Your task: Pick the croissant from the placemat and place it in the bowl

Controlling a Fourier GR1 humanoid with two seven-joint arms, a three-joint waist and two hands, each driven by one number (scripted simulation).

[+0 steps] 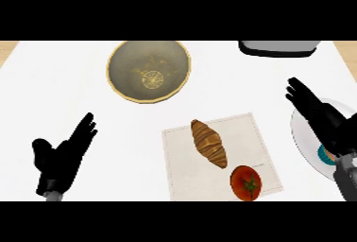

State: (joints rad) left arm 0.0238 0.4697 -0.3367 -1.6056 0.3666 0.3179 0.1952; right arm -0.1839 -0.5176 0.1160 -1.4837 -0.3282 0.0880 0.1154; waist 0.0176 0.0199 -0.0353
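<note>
Two black hands, both fingers straight, empty: left hand (61, 158) left of beige square placemat (182, 165), right hand (317, 111) to its right. Brown flaky croissant (209, 142) on placemat beside red tomato (246, 183); olive round bowl (148, 70) beyond it.

tomato (245, 182), white plate (304, 137) (right edge), grey appliance (277, 47)

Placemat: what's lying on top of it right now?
On the pale square placemat lie a golden-brown croissant, untouched, and a red tomato at its near right corner. Whatever is beneath those two is covered. Both black hands, left and right, are off it.
</note>
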